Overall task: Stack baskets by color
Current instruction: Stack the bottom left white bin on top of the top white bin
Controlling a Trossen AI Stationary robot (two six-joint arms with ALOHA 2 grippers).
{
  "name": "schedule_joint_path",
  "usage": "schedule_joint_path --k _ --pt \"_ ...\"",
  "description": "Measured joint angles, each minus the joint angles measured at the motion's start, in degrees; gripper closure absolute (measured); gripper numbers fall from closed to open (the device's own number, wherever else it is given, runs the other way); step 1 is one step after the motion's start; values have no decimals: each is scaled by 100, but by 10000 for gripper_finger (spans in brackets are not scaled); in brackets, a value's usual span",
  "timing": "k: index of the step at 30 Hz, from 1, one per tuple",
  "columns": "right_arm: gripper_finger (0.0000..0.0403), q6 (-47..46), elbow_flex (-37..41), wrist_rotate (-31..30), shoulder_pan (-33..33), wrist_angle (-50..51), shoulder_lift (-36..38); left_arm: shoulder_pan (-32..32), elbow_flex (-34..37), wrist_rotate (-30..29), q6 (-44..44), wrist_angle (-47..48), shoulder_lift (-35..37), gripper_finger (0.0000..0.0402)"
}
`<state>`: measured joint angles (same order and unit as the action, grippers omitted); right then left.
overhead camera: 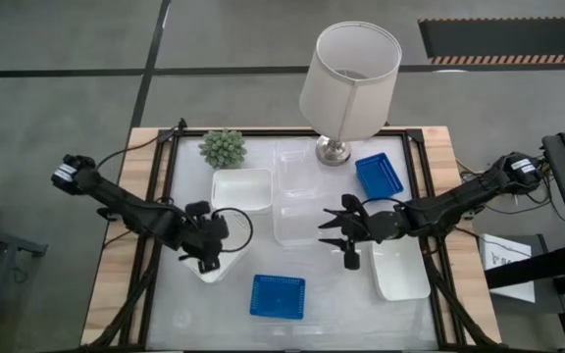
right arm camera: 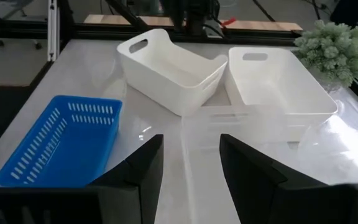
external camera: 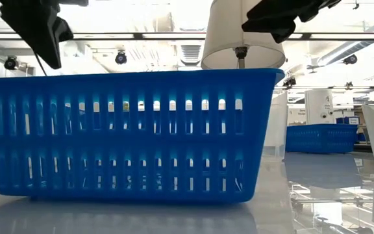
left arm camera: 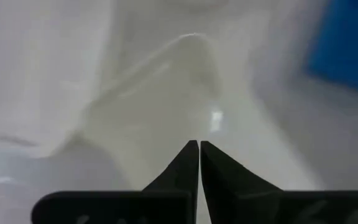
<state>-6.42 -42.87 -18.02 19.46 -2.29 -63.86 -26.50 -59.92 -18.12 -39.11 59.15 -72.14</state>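
Left hand (overhead camera: 207,263) shut and empty above angled white basket (overhead camera: 214,272)

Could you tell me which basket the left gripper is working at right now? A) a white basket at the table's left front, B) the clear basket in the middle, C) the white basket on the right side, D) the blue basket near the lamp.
A: in the high view the left gripper sits over the angled white basket, and its wrist view shows shut fingers above white plastic.
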Motion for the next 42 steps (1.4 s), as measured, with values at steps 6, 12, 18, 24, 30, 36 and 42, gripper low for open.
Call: schedule_joint_path --k 6,12,18,24,30,36,42 --pt "241 30 -133 -11 -87 184 -2 -98 218 674 -470 -1575 -63 379" --pt "198 49 -499 20 -61 715 0 -198 219 744 -490 -1980 -545 297" --pt "171 46 -531 17 -59 806 -4 -164 162 524 -712 -1673 -913 245" --pt "163 -4 -531 17 -59 916 -4 -52 184 386 -749 -1655 -1278 242" --pt "169 -43 -529 18 -59 967 -4 -31 132 503 -234 -1666 -1550 302" --pt "170 -49 -529 17 -59 1080 -4 -49 130 779 43 -1637 -1489 395" --pt "170 -48 -484 17 -59 1103 -4 -386 -267 836 972 -946 -1185 401"
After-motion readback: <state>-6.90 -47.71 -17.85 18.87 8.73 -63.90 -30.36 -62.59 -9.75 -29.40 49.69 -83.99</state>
